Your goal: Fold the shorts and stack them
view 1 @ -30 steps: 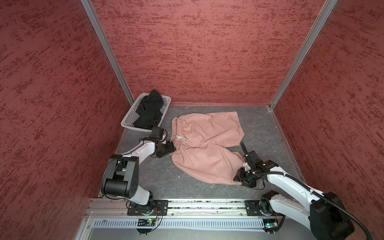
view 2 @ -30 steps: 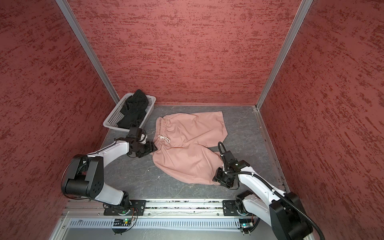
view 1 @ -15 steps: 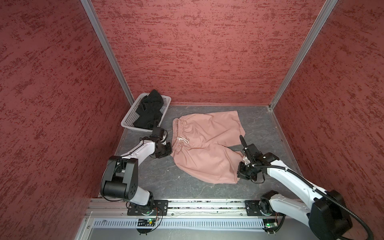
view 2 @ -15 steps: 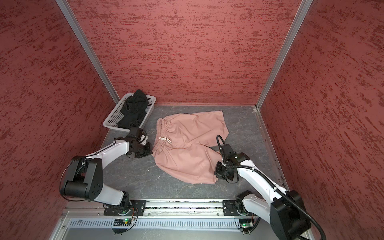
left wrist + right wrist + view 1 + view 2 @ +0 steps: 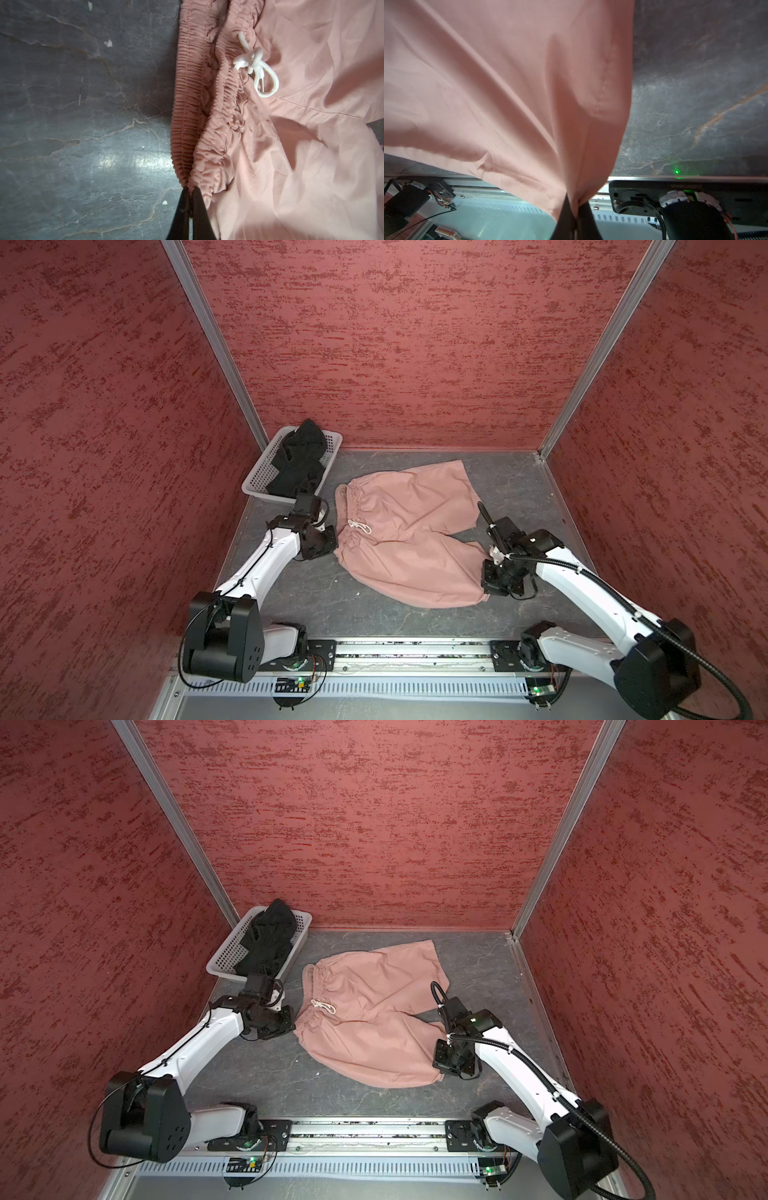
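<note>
Pinching the pink shorts [image 5: 407, 547], the left hand [image 5: 191, 190] grips the waistband [image 5: 187, 104] end, the right hand [image 5: 575, 202] a leg hem [image 5: 602, 93].

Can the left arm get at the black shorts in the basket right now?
Probably not yet: the left claw is shut on the pink shorts. Freed, it likely could: the black shorts lie uncovered in the basket close by.

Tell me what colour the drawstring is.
The drawstring is white, clearest in the left wrist view.
</note>
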### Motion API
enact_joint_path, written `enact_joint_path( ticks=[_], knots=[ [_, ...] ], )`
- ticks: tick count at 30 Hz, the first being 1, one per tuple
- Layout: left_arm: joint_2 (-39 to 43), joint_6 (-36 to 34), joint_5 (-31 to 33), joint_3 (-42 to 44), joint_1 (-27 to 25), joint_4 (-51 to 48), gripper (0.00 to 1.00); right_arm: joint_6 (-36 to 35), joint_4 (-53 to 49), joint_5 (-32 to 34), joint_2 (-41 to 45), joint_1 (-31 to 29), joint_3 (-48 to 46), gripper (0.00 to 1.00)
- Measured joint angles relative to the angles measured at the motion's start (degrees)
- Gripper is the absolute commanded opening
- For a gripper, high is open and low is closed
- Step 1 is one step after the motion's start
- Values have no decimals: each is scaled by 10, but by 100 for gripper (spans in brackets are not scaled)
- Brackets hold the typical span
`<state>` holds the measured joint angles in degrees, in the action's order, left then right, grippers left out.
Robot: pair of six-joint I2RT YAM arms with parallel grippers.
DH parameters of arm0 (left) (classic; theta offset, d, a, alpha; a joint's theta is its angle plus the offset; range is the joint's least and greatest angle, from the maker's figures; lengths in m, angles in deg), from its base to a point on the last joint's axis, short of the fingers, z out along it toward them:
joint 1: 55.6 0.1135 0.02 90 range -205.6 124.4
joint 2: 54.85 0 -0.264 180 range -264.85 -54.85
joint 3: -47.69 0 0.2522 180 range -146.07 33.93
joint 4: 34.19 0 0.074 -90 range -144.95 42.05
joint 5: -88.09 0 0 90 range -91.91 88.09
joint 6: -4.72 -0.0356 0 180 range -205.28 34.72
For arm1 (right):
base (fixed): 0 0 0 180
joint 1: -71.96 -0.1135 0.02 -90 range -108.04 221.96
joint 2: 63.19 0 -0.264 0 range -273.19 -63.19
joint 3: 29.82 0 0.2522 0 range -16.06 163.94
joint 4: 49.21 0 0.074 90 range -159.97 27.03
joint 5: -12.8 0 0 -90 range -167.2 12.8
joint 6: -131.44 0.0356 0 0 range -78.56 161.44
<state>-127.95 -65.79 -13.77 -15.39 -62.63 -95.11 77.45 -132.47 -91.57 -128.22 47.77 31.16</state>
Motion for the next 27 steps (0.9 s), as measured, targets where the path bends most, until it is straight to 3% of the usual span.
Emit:
enact_joint_path(
  ticks=[3, 4, 7, 12, 13, 15, 16, 19, 22, 27],
  knots=[
    [29, 4, 0, 0, 3, -22, 0, -10, -24, 0, -2, 0, 14, 3],
    [43, 5, 0, 0, 7, -27, 0, -13, -30, 1, -2, 0, 24, 9],
    [63, 7, 0, -5, 16, -35, 0, -20, -8, -2, -1, 0, 30, 16],
    [45, 13, -13, -4, 17, -23, 0, -30, 82, -6, -70, 0, 0, 13],
    [40, 15, -16, -3, 17, -20, 0, -35, 102, -5, -96, -2, 2, 16],
    [35, 16, -17, -2, 17, -19, 0, -41, 128, -1, -149, -9, 17, 42],
    [34, 17, -17, -2, 17, -18, 0, -47, 136, 1, -176, -18, 31, 51],
    [34, 17, -15, -2, 16, -18, 0, -63, 165, 1, -208, -38, 62, 66],
    [34, 17, -15, -2, 16, -18, 0, -60, 177, -1, -159, -47, 60, 71],
    [34, 21, -14, 9, 16, -12, 0, -2, 176, -9, 20, -47, -6, 69]
  ],
)
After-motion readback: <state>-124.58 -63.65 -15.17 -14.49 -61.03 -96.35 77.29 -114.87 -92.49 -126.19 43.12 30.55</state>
